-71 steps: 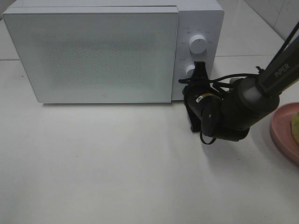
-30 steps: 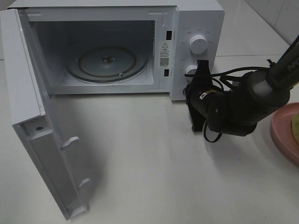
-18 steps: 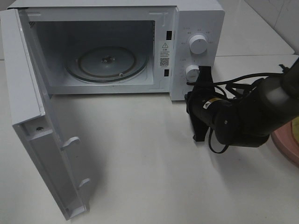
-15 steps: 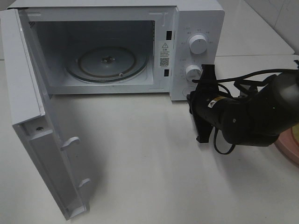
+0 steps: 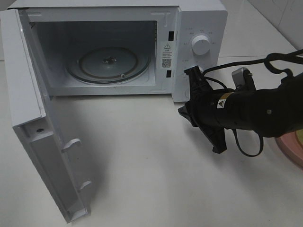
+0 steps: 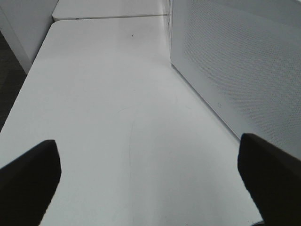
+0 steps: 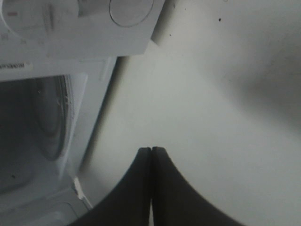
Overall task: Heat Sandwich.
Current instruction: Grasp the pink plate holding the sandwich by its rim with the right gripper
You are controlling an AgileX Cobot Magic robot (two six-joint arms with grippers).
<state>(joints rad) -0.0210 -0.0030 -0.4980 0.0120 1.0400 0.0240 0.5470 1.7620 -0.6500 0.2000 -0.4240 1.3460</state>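
The white microwave (image 5: pixel 199 19) stands at the back with its door (image 5: pixel 33 132) swung wide to the left, baring the glass turntable (image 5: pixel 108 64). My right gripper (image 5: pixel 182 110) hovers shut and empty just in front of the control panel, pointing toward the oven; in the right wrist view its fingertips (image 7: pixel 151 155) are pressed together above the table. The sandwich is almost wholly out of frame: only a pale yellowish sliver (image 5: pixel 300 138) shows on the pink plate (image 5: pixel 289 153) at the right edge. My left gripper (image 6: pixel 150 183) is open over bare table beside the door's outer face (image 6: pixel 244 61).
The upper knob (image 5: pixel 200 45) is visible; my right arm covers the lower one. Black cables loop over the right arm (image 5: pixel 251 111). The open door stretches toward the table's front left. White tabletop (image 5: pixel 142 179) lies between the door and the arm.
The microwave door, shut in the earliest frame, now stands wide open. My right gripper has moved left in front of the lower knob, turned, and dropped slightly, with the arm now covering more of the plate.
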